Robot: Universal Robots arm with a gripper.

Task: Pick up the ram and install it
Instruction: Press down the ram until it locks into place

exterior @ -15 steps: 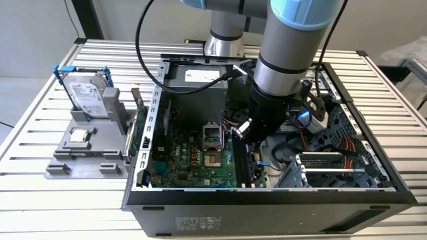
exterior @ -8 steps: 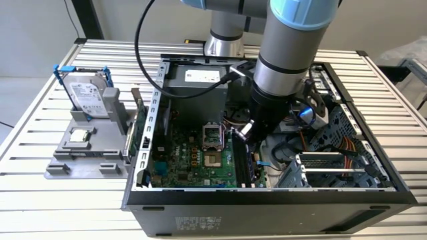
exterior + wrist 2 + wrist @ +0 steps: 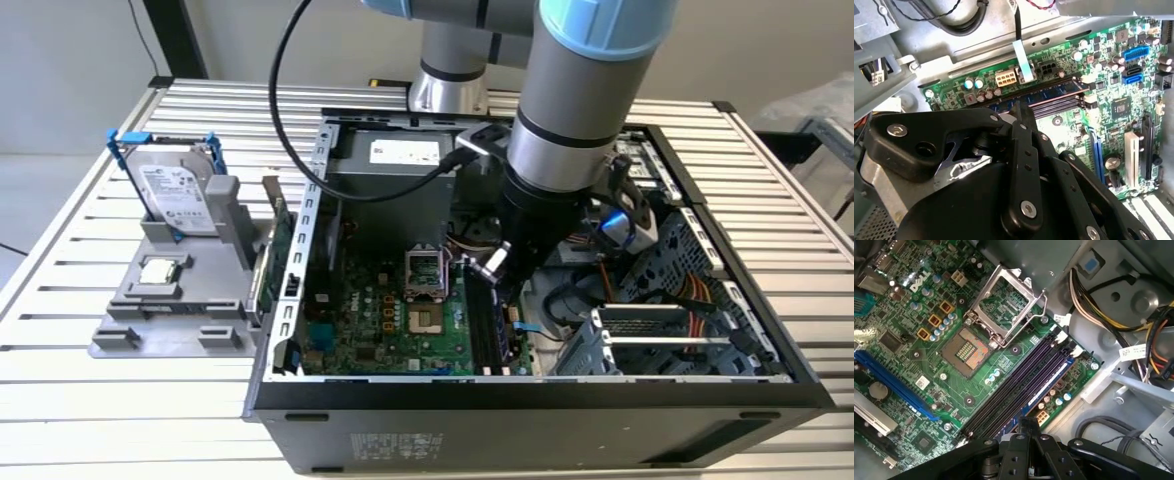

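The ram (image 3: 1054,93) is a long thin bluish stick with a row of dark chips. It stands on edge in the outermost memory slot of the green motherboard (image 3: 1004,362), and the first wrist view shows the ram (image 3: 1046,389) edge-on. My gripper (image 3: 1019,107) is down inside the open computer case, its black fingers closed together. The tip of the gripper (image 3: 1029,421) sits at the ram's top edge, towards one end of the stick. In the exterior view the gripper (image 3: 493,264) hangs over the far end of the slots.
On the exterior view's left, a grey fixture (image 3: 134,335) holds a silver hard drive (image 3: 178,192) in a blue frame and a small square processor (image 3: 160,269). A thin greenish strip (image 3: 264,262) stands beside the case wall. Cable bundles (image 3: 1094,300) and a drive cage (image 3: 654,335) crowd the case.
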